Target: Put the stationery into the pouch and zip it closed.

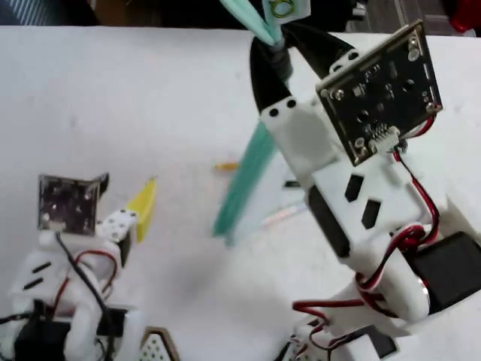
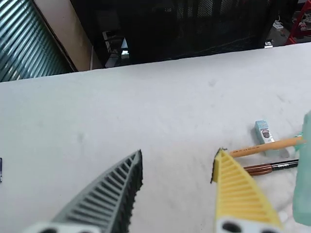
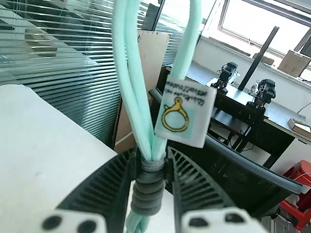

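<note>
- Holding the pouch (image 1: 244, 177) up off the desk (image 1: 113, 98) by its cord looks like the step in hand. Packing does not seem to have begun, as the stationery lies loose on the surface.
- On the right arm, the right end effector (image 3: 151, 162) is pinching the grey ribbed collar (image 3: 148, 187) at the base of the mint-green loop (image 3: 130, 73). Both jaws press in on the collar, and a printed tag (image 3: 185, 111) hangs from the loop just above the grip.
- Below that grip the pouch hangs slantwise over the middle of the desk. I cannot tell whether its lower end touches the surface or whether the zip is open.
- That arm rears up from its base at the near right of the desk, with the wrist tipped so the fingers point up and away toward the far edge.
- At the near left, the left end effector (image 2: 179, 160) sits low, spread wide and holding nothing. Its grey finger (image 2: 109, 194) and yellow finger (image 2: 235, 194) are well apart, aimed across the desk.
- Ahead of the yellow finger lie an eraser (image 2: 263, 131), a wooden pencil (image 2: 265, 146) and a dark pen (image 2: 269, 167). They are close together and just beside the pouch's edge.
- Next, I judge, the pouch must be set down or steadied with its mouth open. The left arm then needs a low, flat pinch on one thin piece, and a dangling pouch could swing and spoil the aim.
</note>
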